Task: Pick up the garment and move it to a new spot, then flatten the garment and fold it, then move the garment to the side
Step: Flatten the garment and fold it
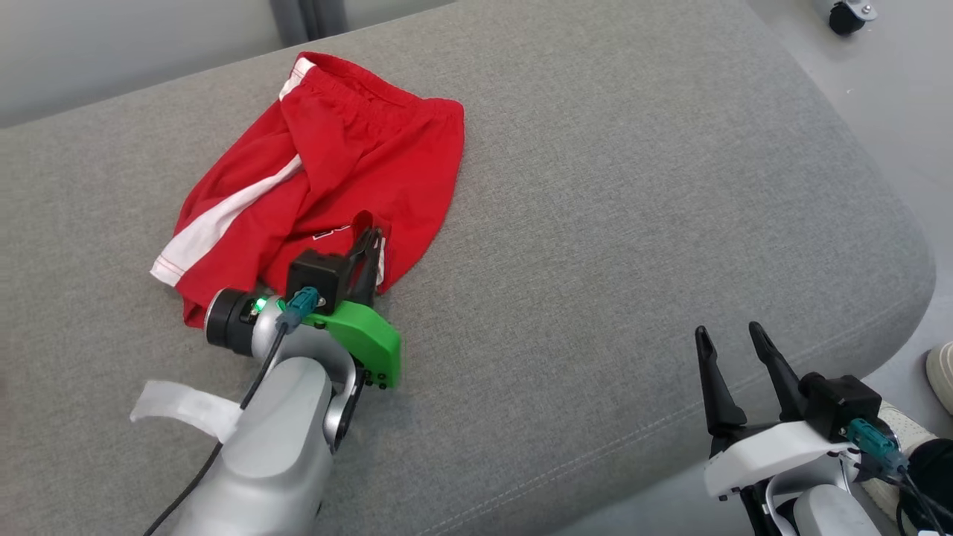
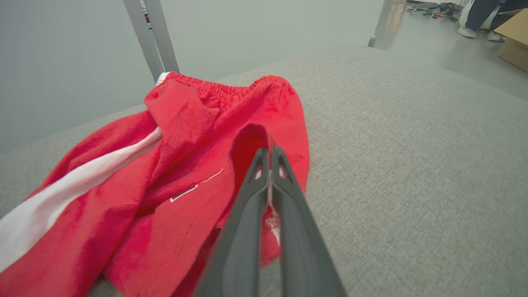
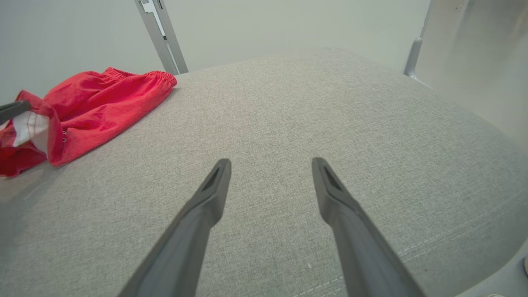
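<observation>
Your left gripper [image 1: 370, 242] pinches the near hem of the crumpled red white-striped fabric shorts [image 1: 335, 149], lying beyond it on the grey upholstered cushion [image 1: 633, 186]; right gripper [image 1: 730, 336] spread, empty, well apart

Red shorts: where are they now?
In the head view the red shorts lie crumpled on the left half of the grey cushion, their near hem pinched in the shut left gripper.

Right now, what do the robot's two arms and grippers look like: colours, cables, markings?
The left gripper and right gripper each have two long, dark, tapering fingers. The left wrist carries a bright green plastic bracket, a small green light, a teal plug with a black cable, and a white tape strip at its silver forearm. The right bracket is white.
</observation>
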You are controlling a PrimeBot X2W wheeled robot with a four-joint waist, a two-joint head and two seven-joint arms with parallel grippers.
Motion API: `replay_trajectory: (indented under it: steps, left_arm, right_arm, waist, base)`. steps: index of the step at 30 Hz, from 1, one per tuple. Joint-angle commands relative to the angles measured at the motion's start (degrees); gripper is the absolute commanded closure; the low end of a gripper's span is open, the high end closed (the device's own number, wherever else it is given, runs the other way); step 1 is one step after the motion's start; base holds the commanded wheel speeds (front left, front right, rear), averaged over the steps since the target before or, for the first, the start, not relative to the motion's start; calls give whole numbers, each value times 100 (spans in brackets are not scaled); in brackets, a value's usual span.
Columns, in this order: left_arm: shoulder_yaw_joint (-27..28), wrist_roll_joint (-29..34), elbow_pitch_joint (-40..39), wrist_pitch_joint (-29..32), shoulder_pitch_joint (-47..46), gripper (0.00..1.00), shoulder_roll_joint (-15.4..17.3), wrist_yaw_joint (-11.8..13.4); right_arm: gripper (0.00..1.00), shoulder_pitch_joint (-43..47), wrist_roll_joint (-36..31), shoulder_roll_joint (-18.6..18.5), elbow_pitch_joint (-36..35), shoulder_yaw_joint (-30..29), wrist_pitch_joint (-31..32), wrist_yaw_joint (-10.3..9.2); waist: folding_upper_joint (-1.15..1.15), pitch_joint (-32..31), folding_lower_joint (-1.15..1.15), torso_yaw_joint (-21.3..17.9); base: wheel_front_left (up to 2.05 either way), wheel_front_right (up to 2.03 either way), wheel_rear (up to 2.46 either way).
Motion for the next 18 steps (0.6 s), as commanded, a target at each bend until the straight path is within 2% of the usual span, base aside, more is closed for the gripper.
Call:
replay_trajectory:
  steps: [1,6,11,18]
  left_arm:
    - [54,-77,-41,-48,98,100,18,38]
    - [450,-426,-436,-42,409,100,133,147]
    - [787,-612,-955,-24,978,100,514,274]
    - [1023,-792,-1743,297,1797,100,993,490]
  right_arm:
    - [0,43,-57,-3,18,-15,-23,-2]
    - [0,119,-132,-4,40,-79,-22,-2]
    - [0,209,-222,-4,71,-130,-22,-2]
    - [0,269,-323,-5,112,-147,-17,-2]
  waist:
    - [0,-73,0,91]
    - [0,-258,0,355]
    - [0,-465,0,644]
    - [0,-684,0,918]
  base:
    - [0,0,0]
    - [0,0,0]
    - [0,0,0]
    - [0,0,0]
